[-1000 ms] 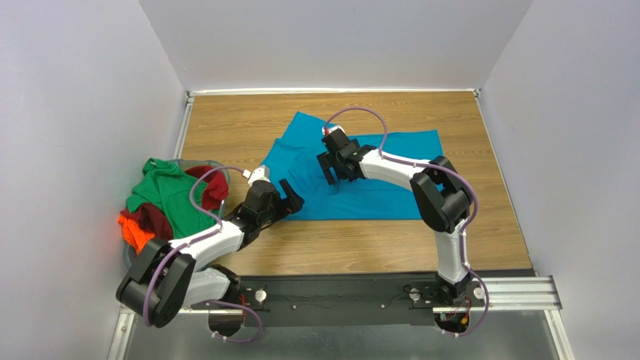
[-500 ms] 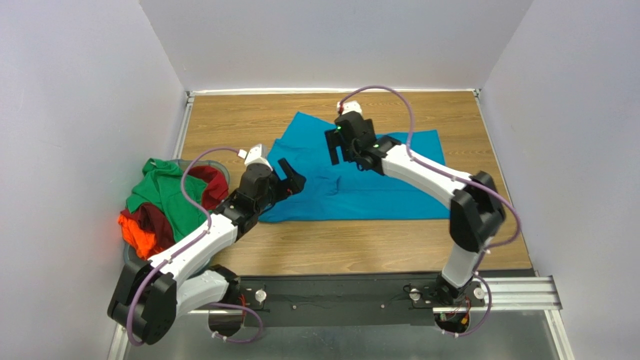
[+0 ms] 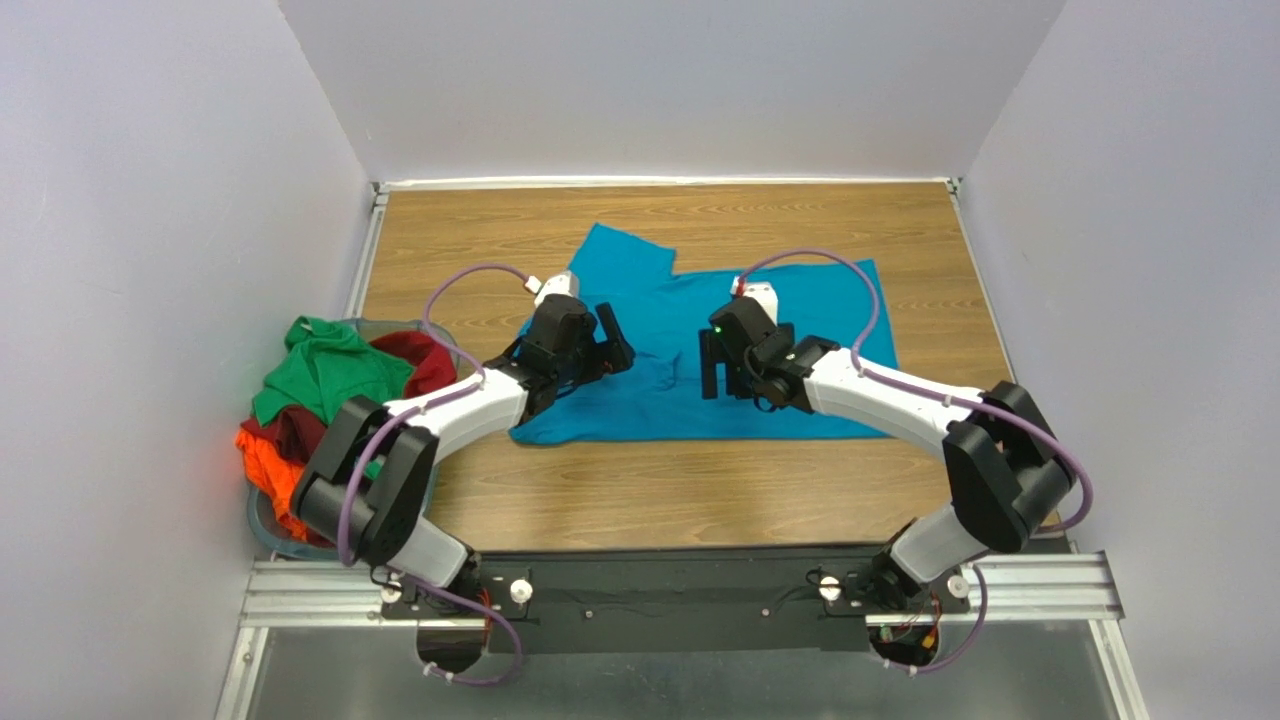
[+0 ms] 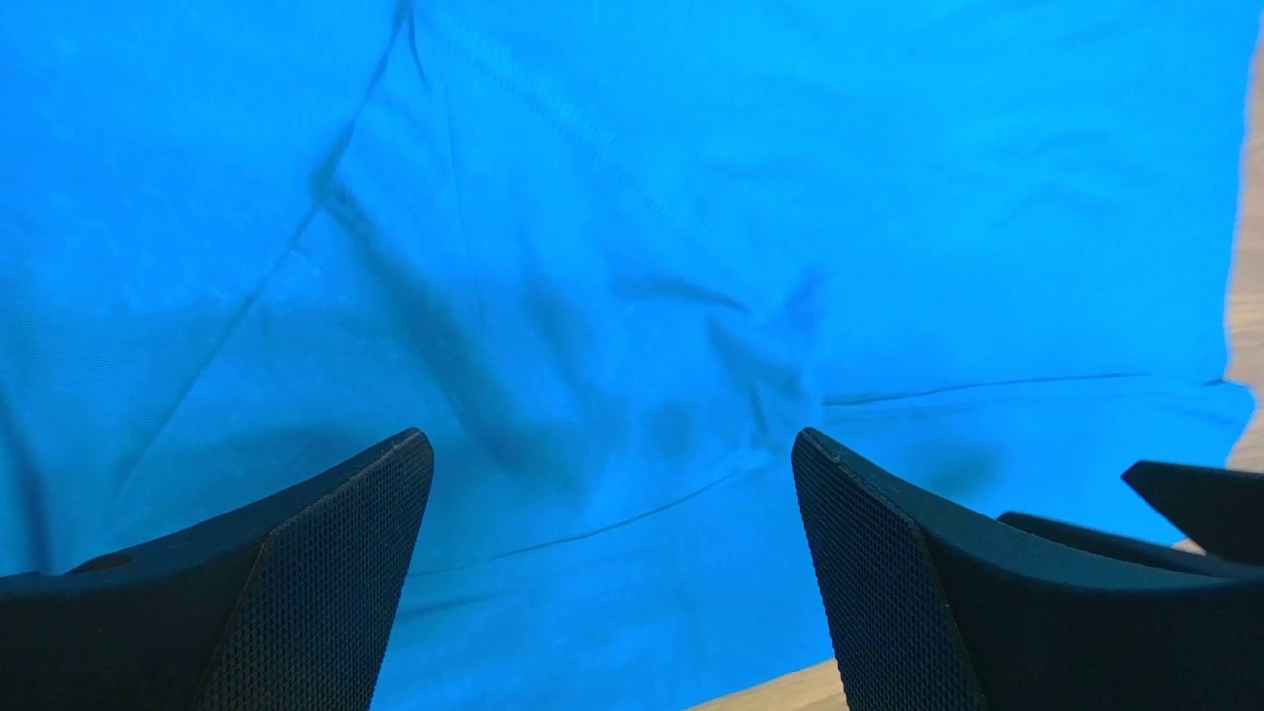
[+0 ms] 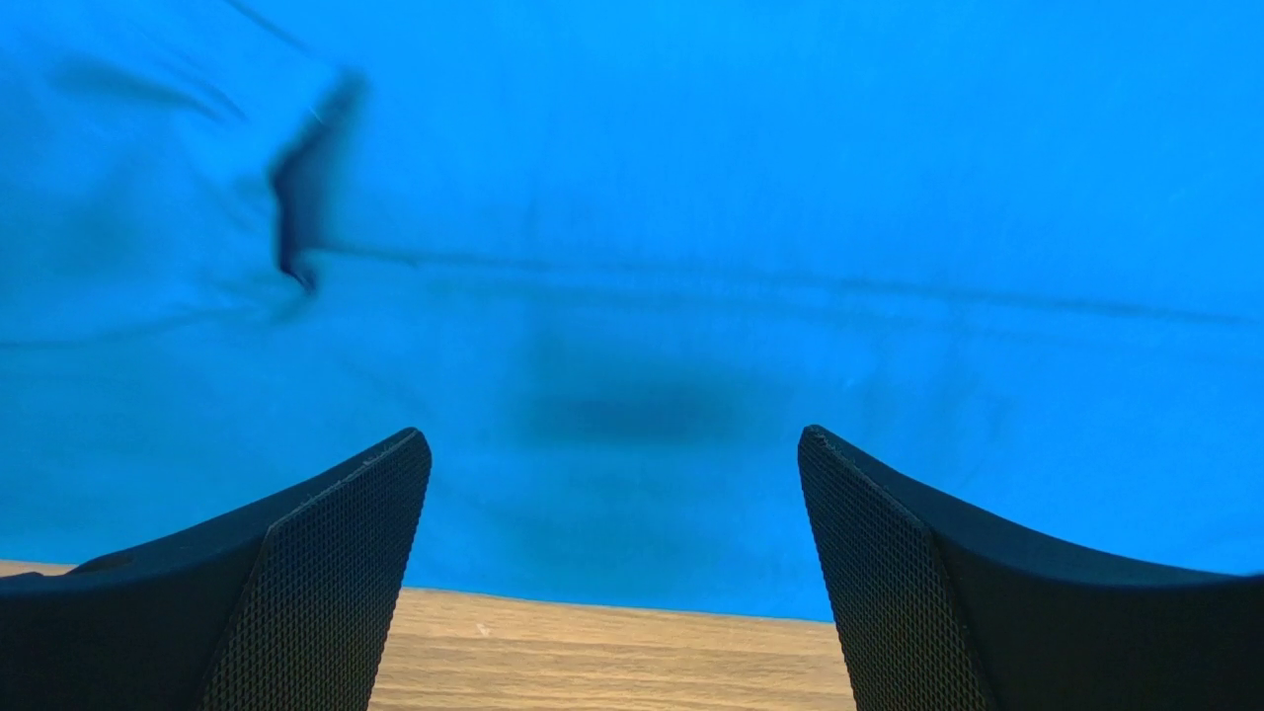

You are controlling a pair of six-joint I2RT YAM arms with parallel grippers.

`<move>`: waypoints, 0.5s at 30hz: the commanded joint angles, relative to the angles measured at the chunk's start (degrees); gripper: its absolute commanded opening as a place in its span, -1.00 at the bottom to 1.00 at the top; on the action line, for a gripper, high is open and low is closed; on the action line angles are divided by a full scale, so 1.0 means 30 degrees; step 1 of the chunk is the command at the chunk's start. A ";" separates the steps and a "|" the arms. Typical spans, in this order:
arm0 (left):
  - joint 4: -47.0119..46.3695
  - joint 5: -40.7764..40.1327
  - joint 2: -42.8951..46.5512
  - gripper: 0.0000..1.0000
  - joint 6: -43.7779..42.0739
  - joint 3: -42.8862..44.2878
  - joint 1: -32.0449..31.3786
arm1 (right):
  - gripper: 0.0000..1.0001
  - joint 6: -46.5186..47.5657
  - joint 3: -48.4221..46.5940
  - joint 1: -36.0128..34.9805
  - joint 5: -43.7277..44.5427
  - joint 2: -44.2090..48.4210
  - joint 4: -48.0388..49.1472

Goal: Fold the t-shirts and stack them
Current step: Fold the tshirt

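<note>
1. The teal-blue t-shirt (image 3: 676, 300) is soft matt cloth, with creases and stitched seams.
2. The counter (image 3: 451, 255) is smooth wood with visible grain.
3. The pads (image 4: 312, 578) of the left gripper (image 4: 609, 445) are black, matt, with a fine mesh texture.

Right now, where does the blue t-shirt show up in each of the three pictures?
Top external: the blue t-shirt lies spread out in the middle.
Left wrist: the blue t-shirt fills nearly the whole picture.
Right wrist: the blue t-shirt fills all but the bottom strip.
Shared landmark: the wooden table along its near hem.
</note>
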State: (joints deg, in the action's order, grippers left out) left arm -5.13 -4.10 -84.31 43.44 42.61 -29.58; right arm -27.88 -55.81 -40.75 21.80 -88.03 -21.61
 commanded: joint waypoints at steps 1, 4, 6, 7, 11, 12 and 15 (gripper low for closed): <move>-0.0840 0.0634 -0.1015 0.97 -0.0096 -0.0228 0.0076 | 1.00 -0.1634 0.0644 0.0137 -0.1201 -0.1004 0.0024; -0.0782 0.0751 -0.1601 0.97 0.0226 -0.0987 0.0105 | 1.00 -0.2131 0.1054 0.0137 -0.2080 -0.1825 0.0433; -0.0811 0.0867 -0.1515 0.97 0.0490 -0.1428 0.0076 | 1.00 -0.2279 0.1259 0.0108 -0.2519 -0.2149 0.0609; -0.0724 0.0868 -0.1283 0.97 0.0693 -0.1865 0.0105 | 1.00 -0.2395 0.1492 0.0137 -0.2869 -0.2325 0.0668; -0.0431 0.0576 -0.0318 0.97 0.1075 -0.2949 0.0076 | 1.00 -0.2513 0.2340 0.0137 -0.3954 -0.2270 0.0844; -0.0401 0.0575 -0.0111 0.97 0.1134 -0.3156 0.0105 | 1.00 -0.2514 0.2518 0.0137 -0.4247 -0.2239 0.0873; 0.0037 0.0663 0.0564 0.97 0.1398 -0.3801 0.0076 | 1.00 -0.2543 0.3571 0.0050 -0.5856 -0.1832 0.0844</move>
State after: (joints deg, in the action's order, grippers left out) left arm -10.00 -2.70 -84.33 45.98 34.52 -29.47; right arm -32.97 -50.15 -40.45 13.80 -92.86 -17.93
